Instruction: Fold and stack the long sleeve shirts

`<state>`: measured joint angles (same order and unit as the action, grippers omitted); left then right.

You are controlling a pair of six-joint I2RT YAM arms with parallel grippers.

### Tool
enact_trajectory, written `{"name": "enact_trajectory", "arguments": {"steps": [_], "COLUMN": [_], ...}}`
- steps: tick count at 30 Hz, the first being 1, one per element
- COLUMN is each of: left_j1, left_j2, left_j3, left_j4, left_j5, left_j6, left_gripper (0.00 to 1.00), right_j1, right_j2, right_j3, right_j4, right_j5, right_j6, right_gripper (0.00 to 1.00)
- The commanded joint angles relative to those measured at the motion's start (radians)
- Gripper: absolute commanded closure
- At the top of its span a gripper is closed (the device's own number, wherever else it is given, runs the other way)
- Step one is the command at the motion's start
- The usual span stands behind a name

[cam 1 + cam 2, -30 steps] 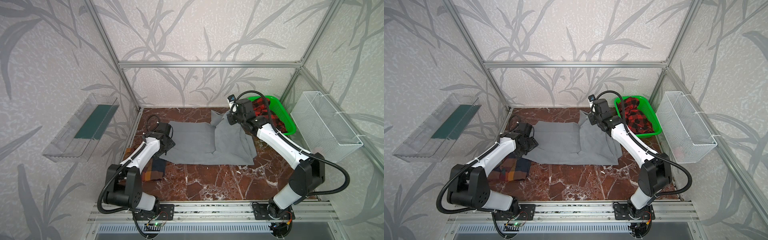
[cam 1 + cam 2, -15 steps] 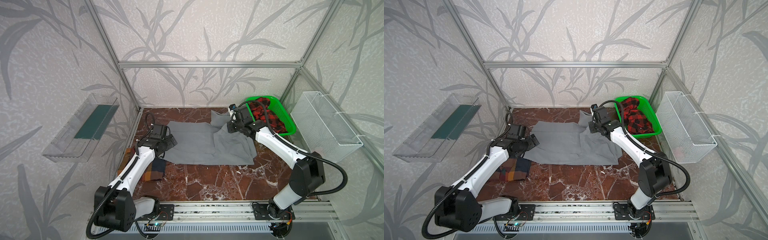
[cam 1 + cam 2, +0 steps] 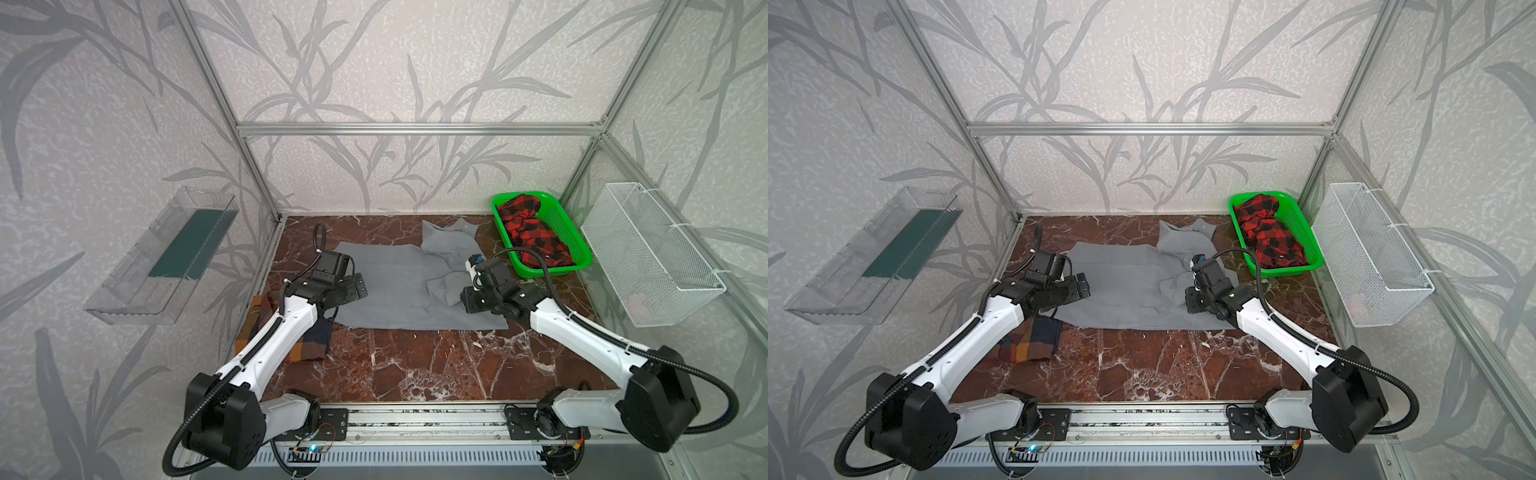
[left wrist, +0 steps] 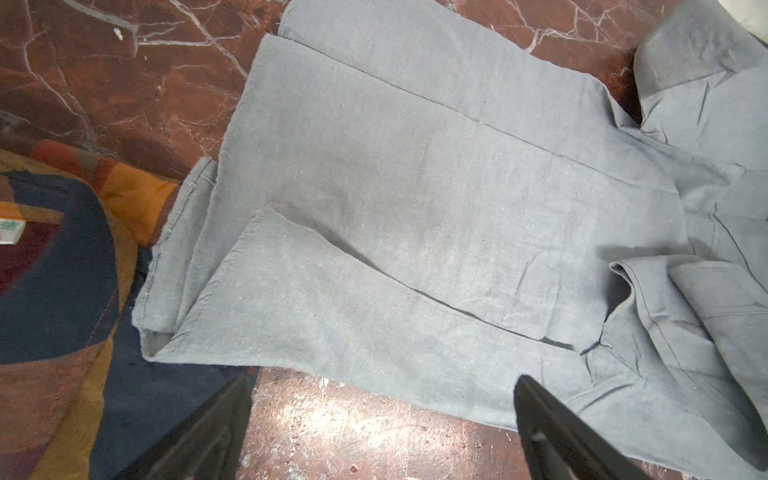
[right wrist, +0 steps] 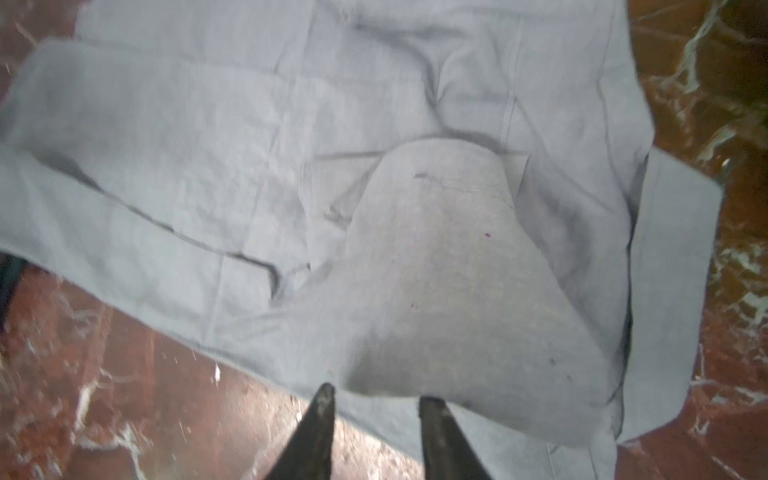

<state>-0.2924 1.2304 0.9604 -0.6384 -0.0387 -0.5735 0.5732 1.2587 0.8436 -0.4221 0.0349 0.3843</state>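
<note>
A large plain grey collared button-up shirt (image 3: 395,291) is spread flat mid-way across a red-brown marble tabletop (image 3: 415,365). Its sleeve (image 5: 449,270), held raised a second ago, is just let go and still settling over the body, so that fold is judged not yet done. The right gripper (image 5: 374,399) is narrowly parted and empty; the left gripper (image 4: 382,382) is spread wide, empty, by the hem. Two shirts are counted on the table, the second a folded orange, brown and navy check shirt (image 3: 1027,345) at front left.
</note>
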Motion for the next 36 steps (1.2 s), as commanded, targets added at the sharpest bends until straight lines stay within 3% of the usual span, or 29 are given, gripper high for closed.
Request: {"name": "enact_trajectory", "arguments": {"steps": [1, 4, 17, 24, 29, 36], "left_j1": [-0.004, -0.005, 0.004, 0.022, 0.038, 0.042], "left_j2": [-0.031, -0.045, -0.061, -0.094, -0.110, -0.127], "left_j3": [0.023, 0.014, 0.007, -0.016, -0.026, -0.035], "left_j4": [-0.018, 0.007, -0.093, -0.071, -0.068, -0.059], "left_j5": [-0.028, -0.006, -0.019, -0.035, -0.022, -0.010], "left_j6": [0.038, 0.057, 0.150, 0.150, 0.143, 0.141], "left_gripper": [0.01, 0.01, 0.01, 0.01, 0.01, 0.01], "right_j1": [0.004, 0.001, -0.014, -0.012, -0.013, -0.014], "right_j2": [-0.143, -0.191, 0.281, 0.474, 0.541, 0.618], "right_j3": [-0.049, -0.023, 0.222, 0.340, 0.376, 0.377], "right_j4": [-0.003, -0.027, 0.056, 0.040, 0.008, 0.033], "right_j5": [0.006, 0.031, 0.088, 0.140, 0.225, 0.221], "right_j6": [0.063, 0.022, -0.102, -0.118, -0.135, -0.143], "right_gripper": [0.44, 0.32, 0.31, 0.36, 0.42, 0.49]}}
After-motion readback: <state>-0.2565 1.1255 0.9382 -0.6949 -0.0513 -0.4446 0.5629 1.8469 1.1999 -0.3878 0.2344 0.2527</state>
